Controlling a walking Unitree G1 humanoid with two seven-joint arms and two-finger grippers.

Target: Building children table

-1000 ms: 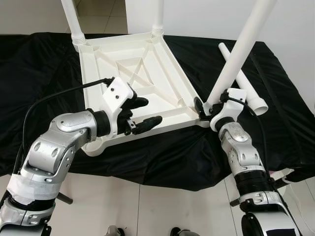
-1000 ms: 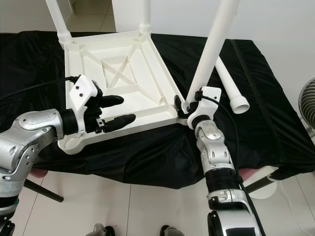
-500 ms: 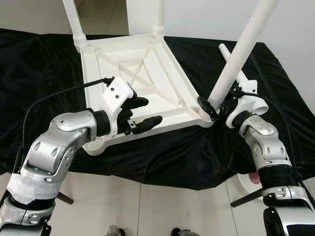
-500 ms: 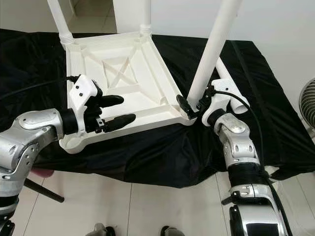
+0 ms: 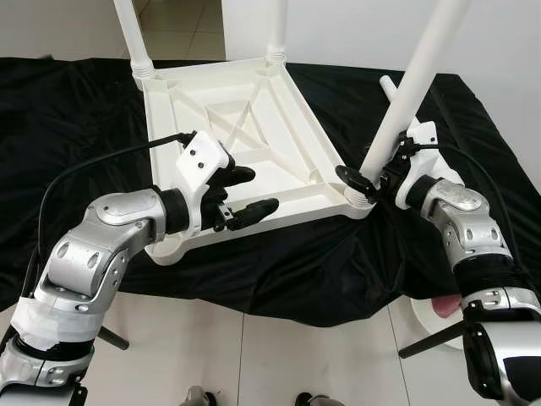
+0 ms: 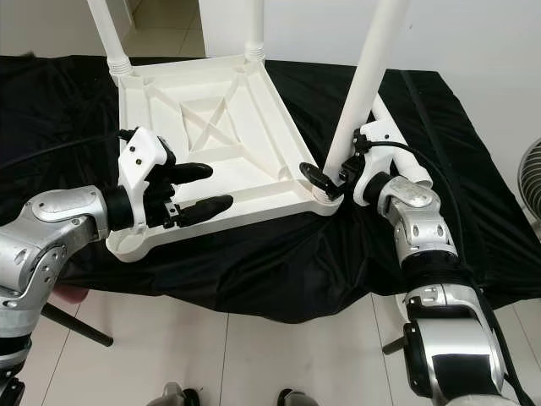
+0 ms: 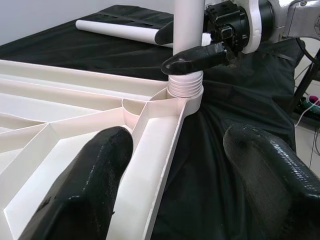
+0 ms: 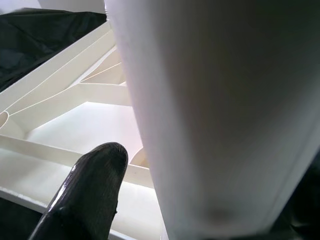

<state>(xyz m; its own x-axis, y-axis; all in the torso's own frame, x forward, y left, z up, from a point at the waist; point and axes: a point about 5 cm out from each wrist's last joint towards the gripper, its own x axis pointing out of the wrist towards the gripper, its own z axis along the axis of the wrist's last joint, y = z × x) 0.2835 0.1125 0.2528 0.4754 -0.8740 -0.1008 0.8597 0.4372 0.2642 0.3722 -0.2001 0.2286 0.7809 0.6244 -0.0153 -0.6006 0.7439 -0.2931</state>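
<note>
A white plastic table top (image 5: 254,127) lies upside down on a black cloth. White legs stand in its two far corners (image 5: 131,34) (image 5: 277,30). A third leg (image 5: 414,76) rises tilted from the near right corner socket (image 7: 185,87). My right gripper (image 5: 365,173) is open around this leg just above the socket, one finger (image 7: 195,57) across its front. My left gripper (image 5: 249,193) is open and hovers above the table top's near rim (image 7: 150,165). A fourth leg (image 7: 125,31) lies loose on the cloth behind the right gripper.
The black cloth (image 5: 68,110) hangs over the work table's front edge down to a white tiled floor (image 5: 254,355). A black cable (image 5: 93,165) loops from my left wrist. A fan (image 6: 532,169) stands at the far right. The near left corner socket (image 5: 165,249) is open.
My right forearm has swung out from below the corner to the right, the gripper turning around the leg's base while staying on it. The left gripper has held still.
</note>
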